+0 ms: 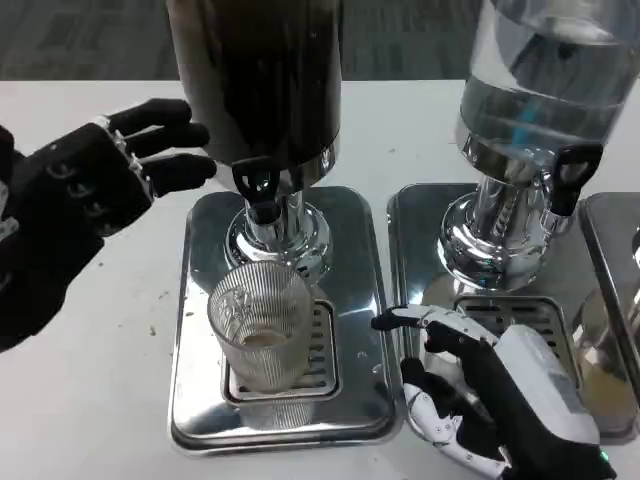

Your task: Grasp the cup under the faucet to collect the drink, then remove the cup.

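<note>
Under the black faucet (258, 185) of the tall dark drink dispenser (258, 75) stood a ribbed clear glass cup (260, 320), upright on the slotted grate of a shiny steel drip tray (200, 330). It was apart from both hands. A thin layer of pale liquid seemed to lie at the cup's bottom, though the ribbing blurred it. The dispenser's cylinder was dark with drink and sat on a chrome pedestal just behind the cup. To the right stood a second dispenser with a clear tank (540, 80) holding clear liquid, with its own black tap and its own steel tray (420, 230); the edge of a third tray (610, 250) showed at the far right.

All of this rested on a white table (110, 390), with grey carpet beyond its far edge.

The left hand (85, 195), showing black, hovered above the table left of the dark dispenser, its fingers spread and reaching toward the cylinder, holding nothing. The right hand (480, 390) lay low at the front of the second tray, just right of the cup's tray, fingers apart and empty, one finger pointing toward the cup.
</note>
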